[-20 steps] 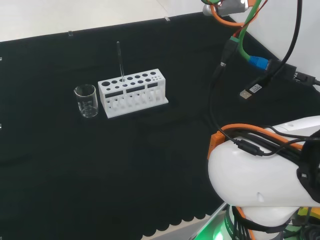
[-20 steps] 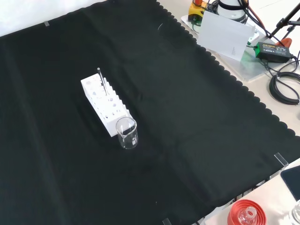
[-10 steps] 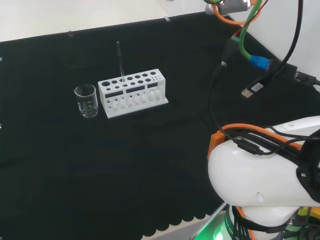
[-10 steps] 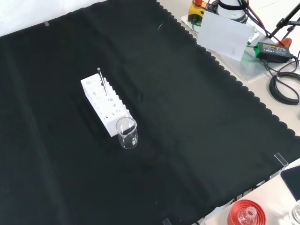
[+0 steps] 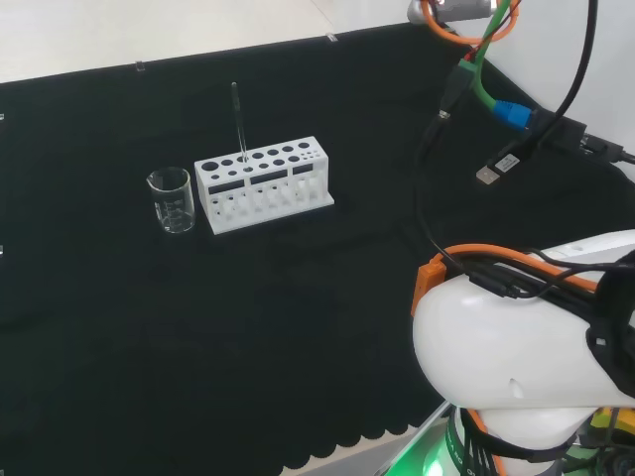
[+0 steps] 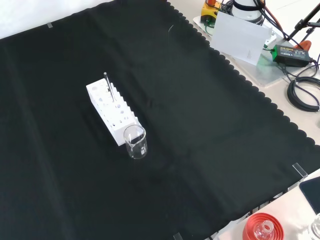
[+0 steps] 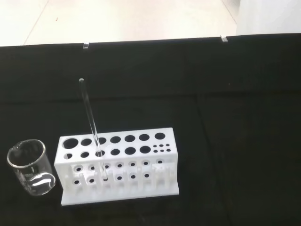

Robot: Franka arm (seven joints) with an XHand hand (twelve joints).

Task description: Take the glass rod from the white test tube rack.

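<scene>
Upper left of the head view, glass rod [image 5: 238, 121] stands in white rack [image 5: 262, 183]: thin, slippery, brittle; pinch its bare top; hand's state I cannot tell

A lab: a test tube rack [image 5: 262, 182], glass rod [image 5: 239, 124] and beaker [image 5: 172, 200] on a black-clothed bench [image 5: 198, 337].

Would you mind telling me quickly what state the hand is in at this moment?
Hand: cannot be told. The glass rod stands untouched in the white test tube rack.
</scene>
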